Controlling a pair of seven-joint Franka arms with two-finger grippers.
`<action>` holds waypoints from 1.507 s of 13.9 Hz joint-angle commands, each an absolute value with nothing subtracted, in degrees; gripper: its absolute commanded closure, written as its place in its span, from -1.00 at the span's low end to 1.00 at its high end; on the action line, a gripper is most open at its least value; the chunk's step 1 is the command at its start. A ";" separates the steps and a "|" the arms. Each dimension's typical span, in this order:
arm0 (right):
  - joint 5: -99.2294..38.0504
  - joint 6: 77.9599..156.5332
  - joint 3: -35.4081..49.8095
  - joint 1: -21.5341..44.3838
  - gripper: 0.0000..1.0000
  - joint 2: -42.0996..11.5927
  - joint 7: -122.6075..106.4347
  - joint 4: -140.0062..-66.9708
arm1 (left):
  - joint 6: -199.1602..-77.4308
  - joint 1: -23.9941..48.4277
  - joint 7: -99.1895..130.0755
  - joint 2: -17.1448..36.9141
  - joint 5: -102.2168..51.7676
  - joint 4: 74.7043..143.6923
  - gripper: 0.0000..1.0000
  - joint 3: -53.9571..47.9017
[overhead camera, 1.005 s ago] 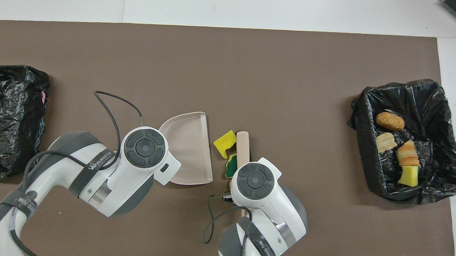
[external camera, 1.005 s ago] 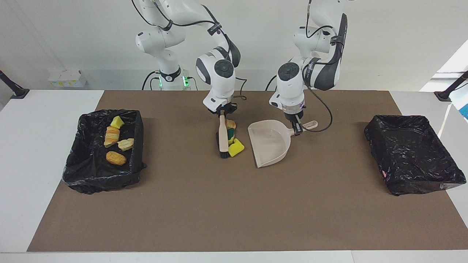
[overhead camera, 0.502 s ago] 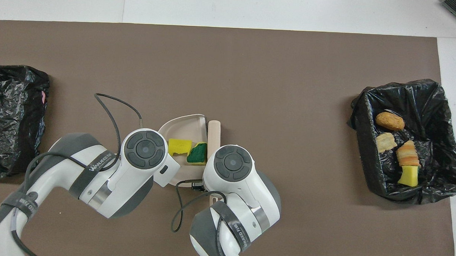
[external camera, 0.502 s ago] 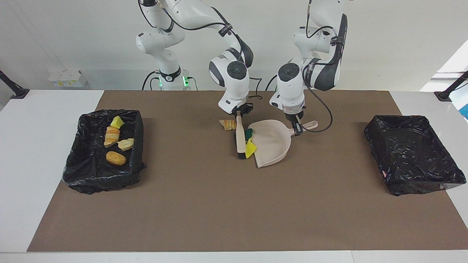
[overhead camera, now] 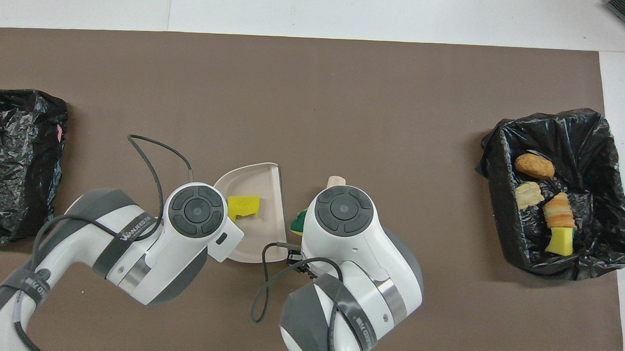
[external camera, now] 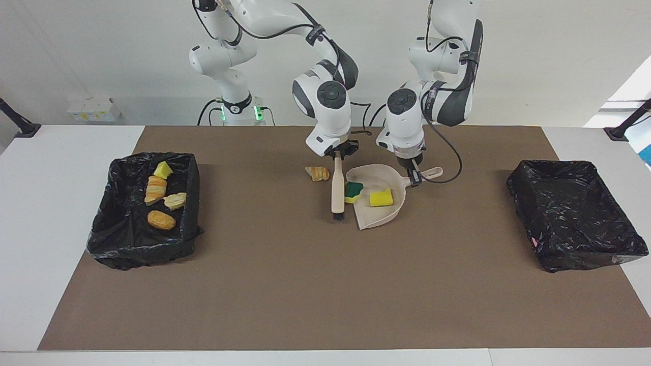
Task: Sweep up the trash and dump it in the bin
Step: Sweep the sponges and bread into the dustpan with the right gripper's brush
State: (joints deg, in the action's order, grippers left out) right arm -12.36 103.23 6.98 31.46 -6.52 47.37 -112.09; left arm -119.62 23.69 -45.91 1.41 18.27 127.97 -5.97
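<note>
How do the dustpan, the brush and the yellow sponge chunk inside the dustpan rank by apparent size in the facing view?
1. Dustpan, clearly the largest.
2. Brush, long but narrow.
3. Yellow sponge chunk, the smallest.
All three lie close together, so nearness hardly matters.

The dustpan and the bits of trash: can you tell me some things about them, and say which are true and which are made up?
1. A yellow sponge chunk lies in the dustpan. True.
2. The croissant piece is in the dustpan. False: it lies on the mat, beside the brush.
3. The left gripper holds the dustpan's handle. True.
4. The bin at the left arm's end holds four pieces. False: they lie in the other bin.
</note>
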 commanded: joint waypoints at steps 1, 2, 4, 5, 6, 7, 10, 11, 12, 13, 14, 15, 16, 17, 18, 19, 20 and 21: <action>-11.07 99.24 7.91 31.20 1.00 0.15 55.96 -119.05 | -120.06 23.91 -46.41 -1.84 19.07 132.18 1.00 -5.80; -11.25 99.92 8.00 32.25 1.00 3.57 57.90 -123.79 | -120.15 24.08 -46.41 -2.19 19.07 132.54 1.00 -5.80; -12.12 105.35 7.91 35.41 1.00 8.94 59.75 -132.41 | -120.06 24.34 -46.41 -2.28 19.07 132.71 1.00 -5.80; -13.00 109.21 8.00 35.33 1.00 10.10 61.33 -135.41 | -120.15 24.52 -46.41 -2.55 19.07 132.98 1.00 -5.80; -14.92 111.51 7.91 35.33 1.00 10.02 61.61 -136.40 | -120.15 24.52 -46.41 -2.55 19.07 133.07 1.00 -5.80; -16.07 113.80 7.91 35.07 1.00 9.06 61.61 -136.58 | -120.15 24.52 -46.41 -2.64 19.07 133.07 1.00 -5.89; -16.17 124.76 7.91 35.51 1.00 -0.50 62.31 -134.66 | -120.50 24.35 -46.41 -2.55 19.07 132.98 1.00 -5.80; -16.08 126.72 7.91 35.51 1.00 -2.79 62.14 -133.00 | -120.59 24.08 -46.41 -2.55 19.07 133.07 1.00 -5.80; -16.00 126.65 7.91 35.51 1.00 -5.77 61.96 -129.59 | -120.59 24.00 -46.41 -2.46 19.07 132.98 1.00 -5.80; -15.47 125.87 8.00 35.42 1.00 -7.11 60.92 -127.29 | -121.11 23.91 -46.41 -2.37 19.07 132.98 1.00 -5.80; -15.38 125.60 8.09 35.51 1.00 -7.29 55.69 -126.66 | -121.37 23.91 -46.41 -2.37 19.07 132.98 1.00 -5.80; -16.34 125.77 8.17 36.03 1.00 -7.29 49.72 -126.39 | -121.38 23.91 -46.41 -2.37 19.07 132.98 1.00 -5.80; -17.83 125.60 8.26 36.99 1.00 -7.29 45.57 -125.60 | -121.38 23.91 -46.41 -2.37 19.07 132.98 1.00 -5.80; -19.49 125.51 8.26 38.39 1.00 -7.29 42.40 -125.07 | -121.38 23.82 -46.41 -2.37 19.07 132.98 1.00 -5.80; -21.43 125.59 8.26 39.71 1.00 -7.29 38.10 -124.37 | -121.38 23.82 -46.41 -2.37 19.07 132.98 1.00 -5.80; -25.62 126.29 8.26 40.94 1.00 -7.38 35.79 -123.84 | -121.72 23.82 -46.41 -2.29 18.90 132.98 1.00 -5.80; -29.84 126.91 8.26 42.00 1.00 -7.73 34.03 -122.79 | -122.77 23.73 -46.41 -2.11 18.72 132.98 1.00 -5.80; -31.10 127.18 8.26 42.45 1.00 -8.00 31.40 -122.00 | -123.31 23.64 -46.41 -2.11 18.72 132.98 1.00 -5.80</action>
